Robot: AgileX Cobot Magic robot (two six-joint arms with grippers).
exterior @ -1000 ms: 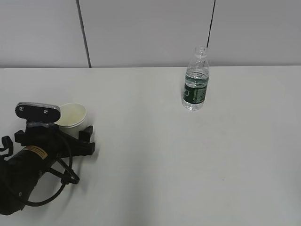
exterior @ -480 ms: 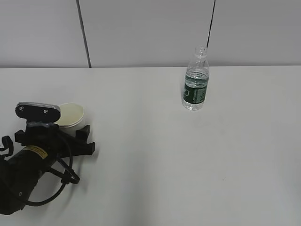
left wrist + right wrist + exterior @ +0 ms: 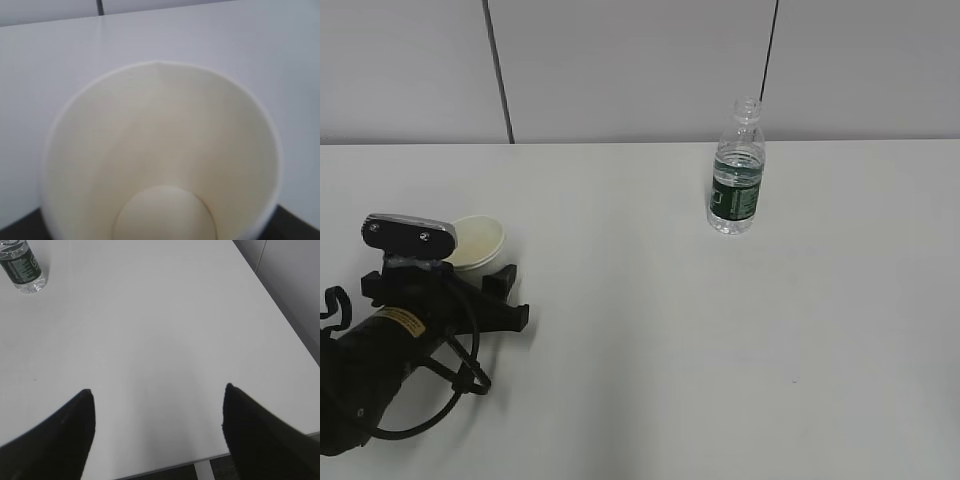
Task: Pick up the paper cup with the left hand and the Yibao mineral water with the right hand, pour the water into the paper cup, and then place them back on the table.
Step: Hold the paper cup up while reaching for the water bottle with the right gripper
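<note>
At nine o'clock on the table (image 3: 650, 330), the left hand (image 3: 470, 268), partly closed, has gripped the paper cup (image 3: 478, 240); lifting seems imminent. Right hand (image 3: 157, 395) gapes wide.

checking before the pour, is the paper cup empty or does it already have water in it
Empty. The left wrist view looks straight into the paper cup: dry cream walls and a bare round bottom, no liquid showing.

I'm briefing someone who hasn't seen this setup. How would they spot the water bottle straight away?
Start from the large white matte tabletop and look toward its far edge, right of centre, near the grey wall. There stands the small clear plastic bottle with a dark green label band, upright and uncapped. It stands alone, taller than the small white paper cup at the black left gripper.
</note>
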